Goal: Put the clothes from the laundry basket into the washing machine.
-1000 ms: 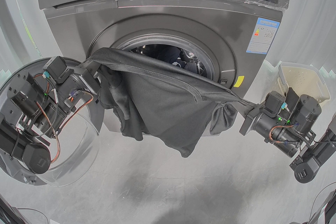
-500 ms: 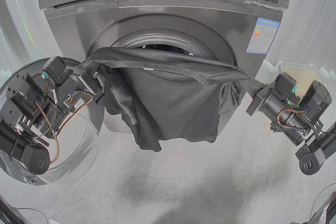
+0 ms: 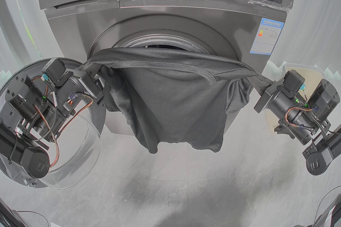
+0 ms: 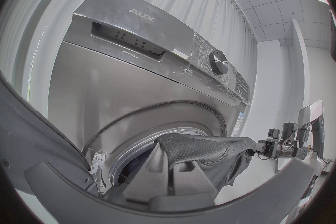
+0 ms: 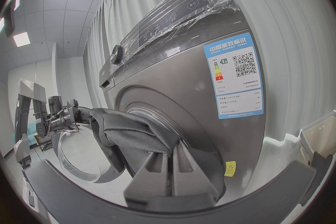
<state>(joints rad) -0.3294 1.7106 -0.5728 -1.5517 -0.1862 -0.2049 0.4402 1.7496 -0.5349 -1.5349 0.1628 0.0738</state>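
At the far left, the round glass door (image 3: pixel 76 153) of the washing machine (image 3: pixel 106 25) stood swung open. Just beside it, my left gripper (image 3: pixel 91 67) was clamped on one end of the dark garment (image 3: pixel 170 96), near the left rim of the drum opening (image 3: pixel 167 46). The garment was stretched taut between my two grippers across the machine's front. Its top edge ran over the mouth of the drum and the rest hung down clear of the floor. My right gripper (image 3: pixel 257 79) was closed on the garment's other end, at the right side of the opening. Farther right, behind my right arm, sat the pale laundry basket (image 3: pixel 314 77); I could not tell what lay in it.
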